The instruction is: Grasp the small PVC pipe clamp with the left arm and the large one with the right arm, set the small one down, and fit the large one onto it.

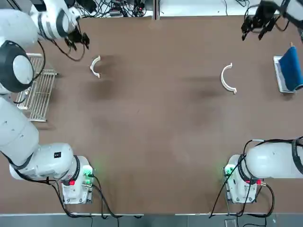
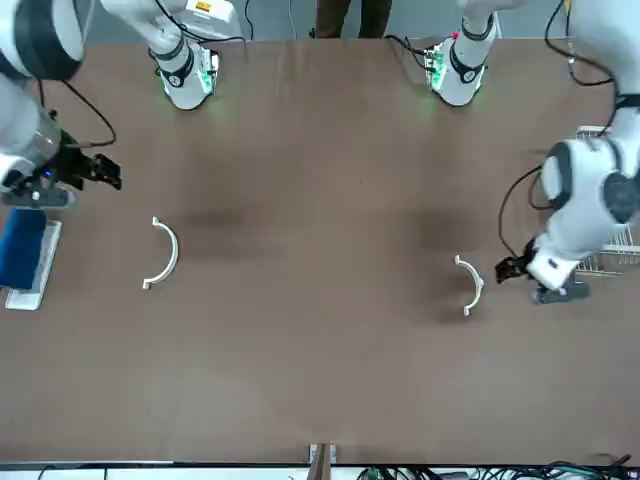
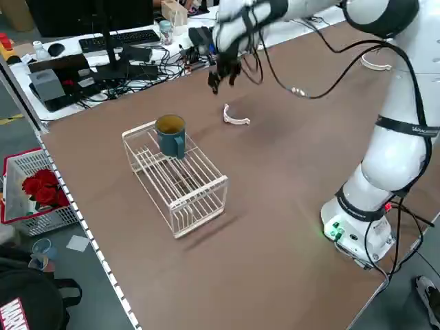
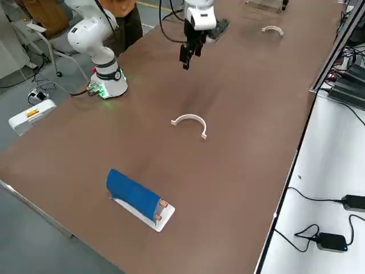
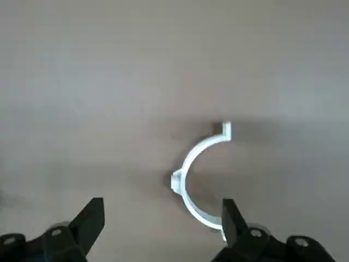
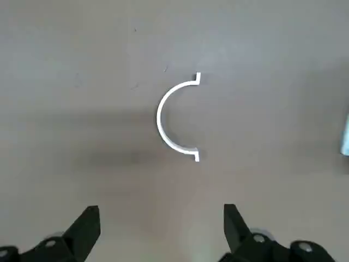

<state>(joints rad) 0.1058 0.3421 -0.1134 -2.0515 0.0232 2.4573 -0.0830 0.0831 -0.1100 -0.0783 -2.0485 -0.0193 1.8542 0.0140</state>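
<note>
White plastic arcs lie flat and well apart on the brown desk [image 1: 156, 123]: the small PVC pipe clamp [image 1: 95, 66] near our left tool [image 1: 77, 41], the large one [image 1: 227, 78] near our right tool [image 1: 255, 26]. Both tools hang wide and empty. We judge each should centre over its arc's thin band, then descend straight.

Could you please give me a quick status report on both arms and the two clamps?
Left tool open above small white plastic half-ring clamp. Right tool open, off from wider white half-ring clamp. Both clamps on table, nothing blocking.
</note>
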